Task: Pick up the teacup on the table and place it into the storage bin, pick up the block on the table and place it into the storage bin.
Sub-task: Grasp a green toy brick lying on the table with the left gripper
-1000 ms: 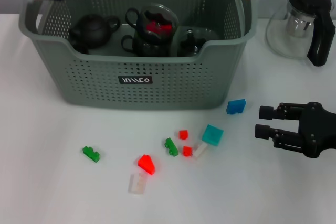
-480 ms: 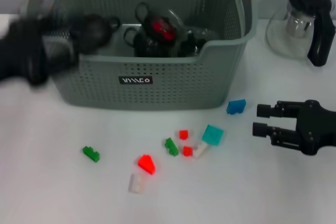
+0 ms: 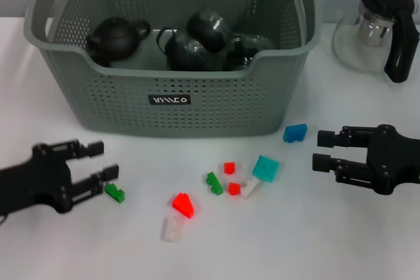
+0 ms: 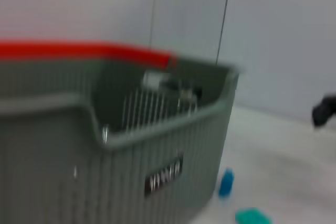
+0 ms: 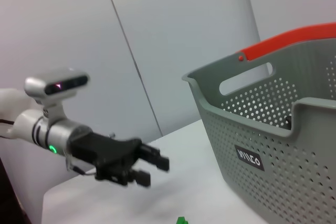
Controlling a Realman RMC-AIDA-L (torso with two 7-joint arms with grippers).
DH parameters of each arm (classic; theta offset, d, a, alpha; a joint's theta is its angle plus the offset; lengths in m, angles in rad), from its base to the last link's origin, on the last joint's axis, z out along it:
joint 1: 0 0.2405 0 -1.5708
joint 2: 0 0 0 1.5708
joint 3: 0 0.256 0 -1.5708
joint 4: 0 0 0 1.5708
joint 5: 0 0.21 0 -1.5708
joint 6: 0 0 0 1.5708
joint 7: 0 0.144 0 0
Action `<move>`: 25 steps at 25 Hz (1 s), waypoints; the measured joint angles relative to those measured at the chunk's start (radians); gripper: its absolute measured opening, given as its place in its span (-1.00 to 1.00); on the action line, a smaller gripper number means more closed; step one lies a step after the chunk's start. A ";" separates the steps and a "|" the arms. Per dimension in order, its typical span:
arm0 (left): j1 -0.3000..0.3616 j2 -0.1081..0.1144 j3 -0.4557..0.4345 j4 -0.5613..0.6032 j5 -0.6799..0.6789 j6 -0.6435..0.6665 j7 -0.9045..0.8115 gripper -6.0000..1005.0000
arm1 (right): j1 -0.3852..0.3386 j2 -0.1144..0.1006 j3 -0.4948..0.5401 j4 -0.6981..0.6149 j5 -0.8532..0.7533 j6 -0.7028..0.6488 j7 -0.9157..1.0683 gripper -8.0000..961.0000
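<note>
Beside green block (image 3: 114, 193): left gripper (image 3: 100, 160) jaws open, empty | right gripper (image 3: 321, 149) jaws open, empty

Grey perforated storage bin (image 3: 197, 106) upright; dark teacups (image 3: 209, 29) inside; blocks (image 3: 183, 205) scattered on table.

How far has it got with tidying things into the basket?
The dark teacups already sit inside the storage bin. Nothing is in hand: the left gripper and the right gripper hover open over the table. The blocks, like the green block, remain outside.
</note>
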 joint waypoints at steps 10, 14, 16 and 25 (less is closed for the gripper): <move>-0.021 -0.002 0.009 -0.100 0.073 -0.176 0.138 0.01 | -0.001 -0.001 0.004 0.018 -0.005 0.006 0.000 0.12; -0.021 -0.003 0.017 -0.108 0.099 -0.222 0.138 0.01 | -0.001 -0.002 0.002 0.018 -0.005 0.007 0.001 0.12; -0.021 -0.003 0.017 -0.114 0.113 -0.232 0.139 0.01 | 0.000 -0.002 0.003 0.018 -0.005 0.007 0.001 0.12; -0.016 -0.005 0.015 -0.148 0.133 -0.274 0.151 0.01 | 0.001 -0.005 0.006 0.018 -0.005 0.008 0.001 0.12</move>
